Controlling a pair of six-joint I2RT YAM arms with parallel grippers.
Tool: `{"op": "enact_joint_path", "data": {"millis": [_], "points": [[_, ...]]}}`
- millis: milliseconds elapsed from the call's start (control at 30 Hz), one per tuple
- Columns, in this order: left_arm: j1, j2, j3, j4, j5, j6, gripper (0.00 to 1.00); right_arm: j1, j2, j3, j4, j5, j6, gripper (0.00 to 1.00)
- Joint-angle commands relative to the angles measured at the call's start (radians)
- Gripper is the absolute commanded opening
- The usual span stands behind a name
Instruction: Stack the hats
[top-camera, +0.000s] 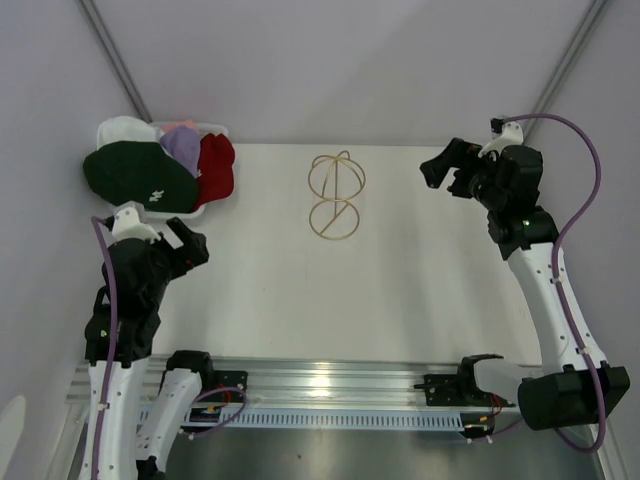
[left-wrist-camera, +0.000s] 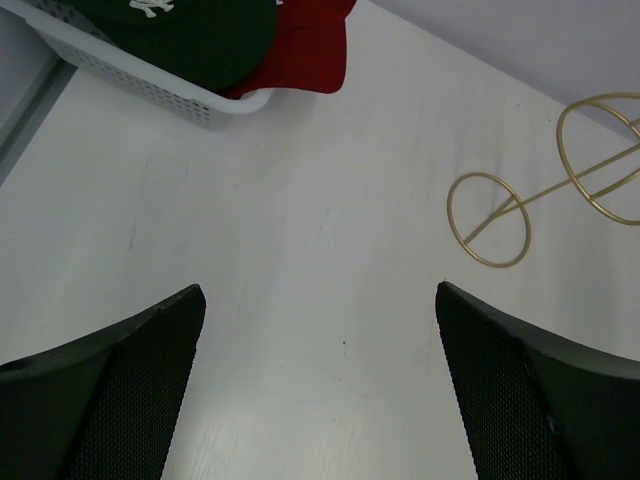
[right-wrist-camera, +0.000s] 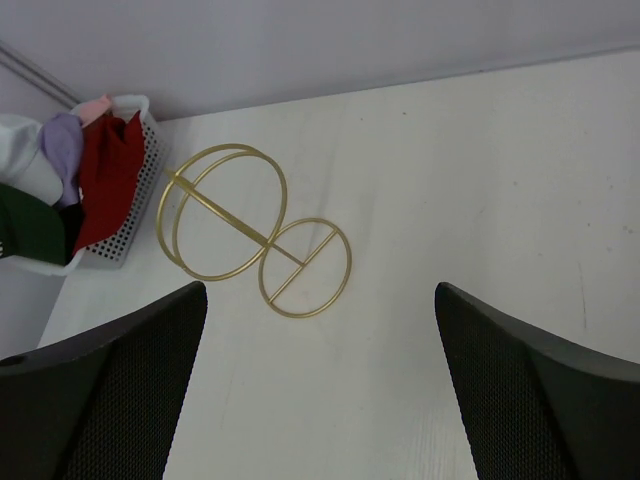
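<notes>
The white table (top-camera: 400, 290) is bare across its middle and near part, with wide open room between the two arms. At its far left corner a white mesh basket (top-camera: 222, 131) sits against the edge, and a gold wire stand (top-camera: 337, 198) stands upright at far centre, well apart from the basket.

All the hats are in the basket. A dark green cap (top-camera: 135, 175) with a small white logo lies on top at the near left, spilling over the rim. A red cap (top-camera: 217, 165) hangs over the right side, a lavender cap (top-camera: 183, 145) sits between them, a white cap (top-camera: 125, 130) is at the far left, and a scrap of pink (top-camera: 185, 124) shows at the far rim.

The left gripper (top-camera: 190, 245) hovers just near of the basket, its fingers (left-wrist-camera: 120, 380) spread wide over bare table. In its wrist view the basket wall (left-wrist-camera: 150, 90), green cap (left-wrist-camera: 200, 40) and red cap (left-wrist-camera: 310, 50) lie beyond the fingertips to the far left, not between them.

The right gripper (top-camera: 442, 168) is raised at the far right, fingers (right-wrist-camera: 530, 380) likewise wide apart and holding nothing. It faces the stand (right-wrist-camera: 240, 222), with the basket (right-wrist-camera: 130, 235) beyond.

Plain pale walls (top-camera: 350, 70) close the far side, and an aluminium rail (top-camera: 330, 385) runs along the near edge.
</notes>
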Motion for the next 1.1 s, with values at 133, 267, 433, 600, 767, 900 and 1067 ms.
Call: {"op": "enact_joint_path", "data": {"millis": [133,267,433,600,767,900,1067], "points": [[0.003,-0.020,0.015,0.020,-0.130,-0.123,1.00,0.024,0.033,-0.013,0.066,0.039,0.040,0.99],[0.004,0.032,-0.003,0.050,-0.074,-0.253,0.99,0.082,0.061,-0.046,0.081,0.105,0.033,1.00],[0.124,0.182,0.066,0.133,-0.081,-0.281,0.99,0.142,0.125,-0.012,0.083,0.121,0.022,1.00],[0.242,0.362,0.174,0.222,0.037,-0.218,0.94,0.145,0.179,-0.036,0.146,0.062,0.049,0.99],[0.325,0.575,0.297,0.277,0.169,-0.215,0.93,0.145,0.205,-0.044,0.184,0.050,0.016,1.00],[0.308,0.624,0.228,0.458,0.225,-0.206,0.93,0.144,0.228,-0.041,0.195,0.068,-0.021,1.00],[0.159,0.726,0.225,0.471,0.096,-0.259,0.95,0.136,0.237,-0.058,0.241,0.018,0.039,1.00]]}}
